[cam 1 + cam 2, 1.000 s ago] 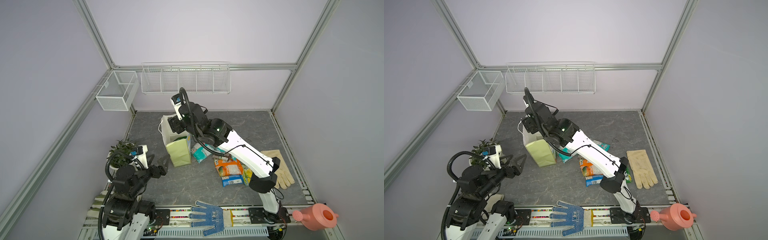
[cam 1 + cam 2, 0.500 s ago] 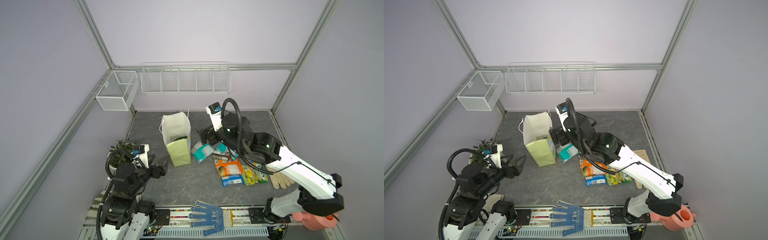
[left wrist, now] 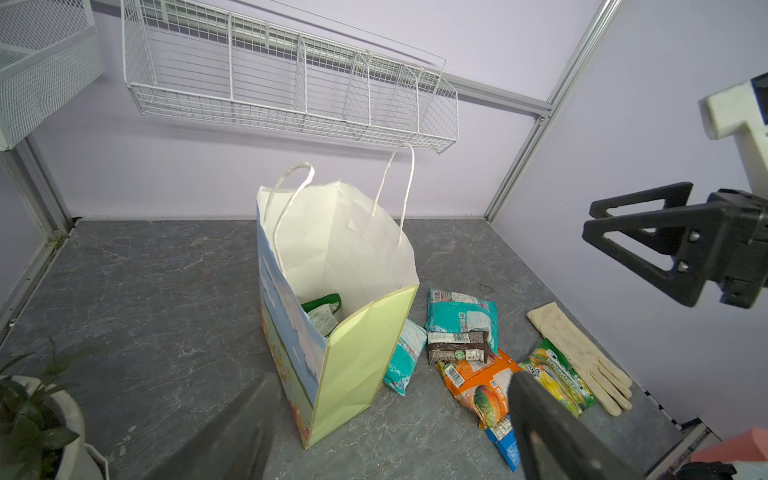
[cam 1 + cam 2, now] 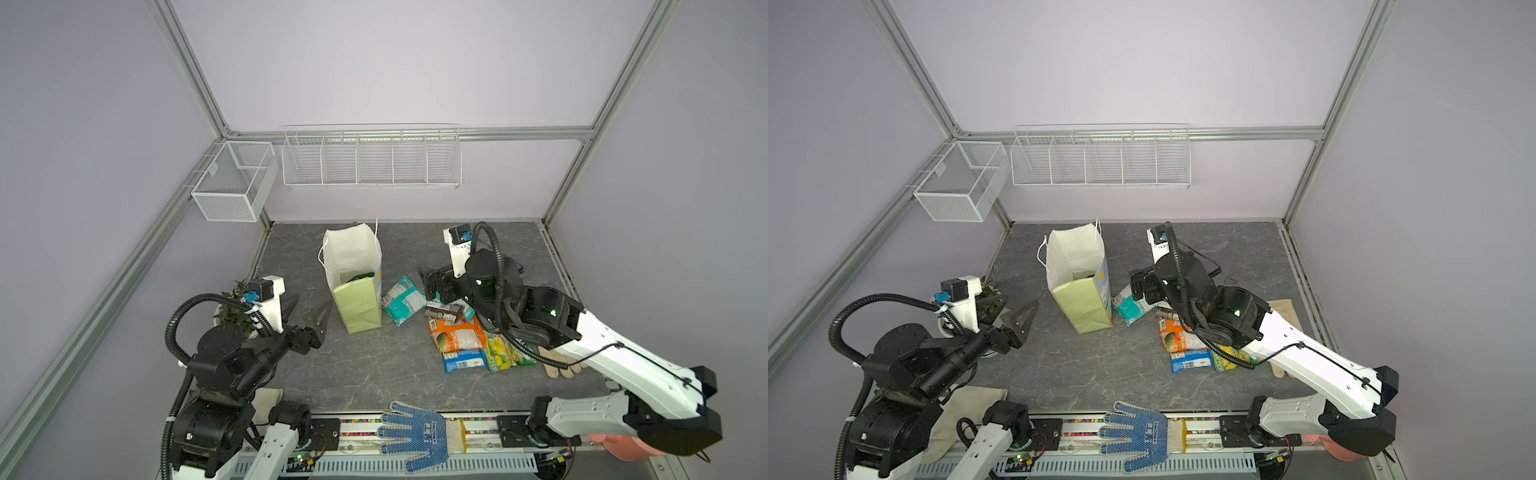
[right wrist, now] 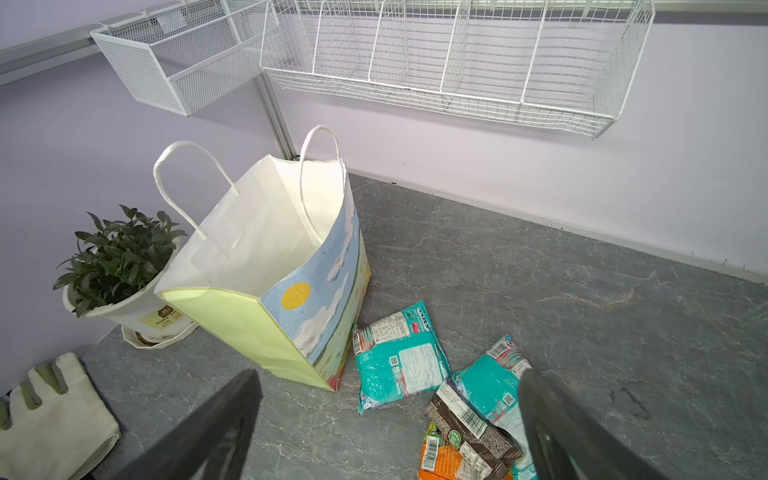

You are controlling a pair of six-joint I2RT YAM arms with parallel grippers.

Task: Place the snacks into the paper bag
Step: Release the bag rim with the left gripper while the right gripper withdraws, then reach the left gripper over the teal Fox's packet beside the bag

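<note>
The paper bag [image 4: 358,306] [image 4: 1084,308] [image 3: 361,340] [image 5: 232,316] stands upright and open at mid-table, with a green packet [image 3: 322,311] on its bottom. Just right of it the other snacks lie on the table: a teal packet [image 4: 404,300] [image 5: 397,361], a dark brown bar [image 4: 445,311] [image 5: 469,428], an orange packet [image 4: 457,336] [image 3: 478,382], a blue packet [image 4: 463,360] and a yellow-green packet [image 4: 505,353] [image 3: 557,378]. My right gripper [image 4: 432,284] [image 4: 1142,286] [image 5: 388,376] hangs open and empty over the teal packets. To the left of the bag, my left gripper [image 4: 307,309] [image 4: 1011,309] [image 3: 395,380] is open and empty.
A potted plant [image 4: 232,307] [image 5: 120,257] stands by the left arm. A cream glove [image 4: 561,365] [image 3: 582,353] lies right of the snacks, another [image 5: 45,403] at front left. A blue dotted glove [image 4: 415,428] lies on the front rail. Wire baskets [image 4: 370,158] hang on the walls.
My right arm has swung away from above the bag, to the right and down over the snack pile, with its jaws wider. The left gripper has moved up.
</note>
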